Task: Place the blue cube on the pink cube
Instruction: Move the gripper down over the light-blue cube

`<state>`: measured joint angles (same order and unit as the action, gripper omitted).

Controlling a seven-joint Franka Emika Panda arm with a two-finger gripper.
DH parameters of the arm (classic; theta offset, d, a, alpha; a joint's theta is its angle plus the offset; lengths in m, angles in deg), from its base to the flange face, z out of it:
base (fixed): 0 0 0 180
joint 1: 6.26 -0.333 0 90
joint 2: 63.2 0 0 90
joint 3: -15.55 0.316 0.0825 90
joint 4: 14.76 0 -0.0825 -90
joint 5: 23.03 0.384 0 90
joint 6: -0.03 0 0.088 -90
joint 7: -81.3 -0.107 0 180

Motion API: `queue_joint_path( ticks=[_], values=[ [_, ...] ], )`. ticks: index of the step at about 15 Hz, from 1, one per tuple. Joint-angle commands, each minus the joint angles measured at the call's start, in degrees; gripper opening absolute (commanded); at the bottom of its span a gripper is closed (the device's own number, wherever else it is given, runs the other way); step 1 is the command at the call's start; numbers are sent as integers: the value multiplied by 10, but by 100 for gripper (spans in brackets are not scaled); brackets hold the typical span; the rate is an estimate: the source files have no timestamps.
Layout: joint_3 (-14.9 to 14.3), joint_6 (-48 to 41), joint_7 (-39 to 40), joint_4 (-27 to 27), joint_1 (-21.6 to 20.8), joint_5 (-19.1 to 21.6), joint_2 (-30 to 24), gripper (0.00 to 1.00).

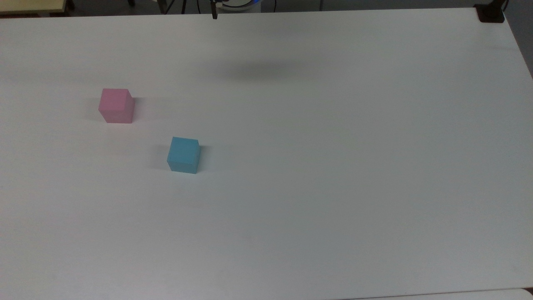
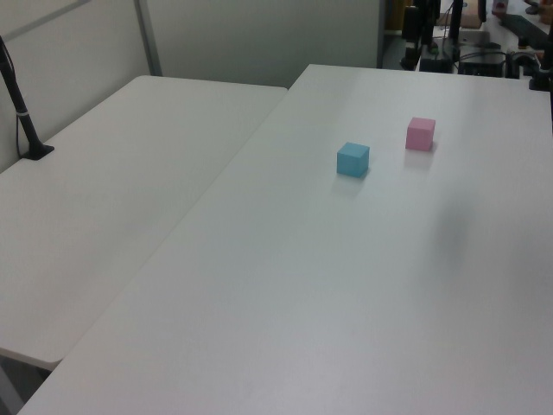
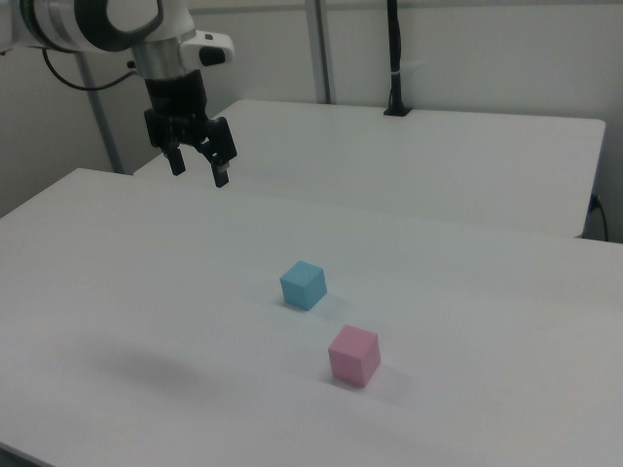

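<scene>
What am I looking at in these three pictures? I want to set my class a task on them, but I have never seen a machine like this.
The machine is a robot arm, white with dark joints. At its tip hangs the end effector, two dark fingers that pinch things. In the right view it hangs in the air, open, holding nothing.

All three pictures show one scene at one moment, from fixed cameras off the arm. The top view looks down on the white table; the left view and right view look across it from opposite sides.

Two small plain cubes rest on the table, apart and not touching: the blue cube and the pink cube. A second white table stands alongside.

The job is to put the blue cube on the pink one; neither is lifted yet.
</scene>
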<state>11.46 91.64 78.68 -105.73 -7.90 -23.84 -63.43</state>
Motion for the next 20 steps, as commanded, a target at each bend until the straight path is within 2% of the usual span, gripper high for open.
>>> queue_joint_path(
  ticks=[1, 3, 5, 13, 17, 20],
  values=[
    [-7, 15, 31, -3, -4, -15, 11, 100],
    [-7, 31, 36, 2, 3, -14, 25, 100],
    [-7, 108, 27, -5, 11, -9, 38, 100],
    [-7, 234, -37, -20, 22, -7, 150, 100],
    [-7, 332, -50, -60, 23, -14, 184, 100],
    [-7, 338, -49, -58, 24, -19, 210, 100]
  ],
)
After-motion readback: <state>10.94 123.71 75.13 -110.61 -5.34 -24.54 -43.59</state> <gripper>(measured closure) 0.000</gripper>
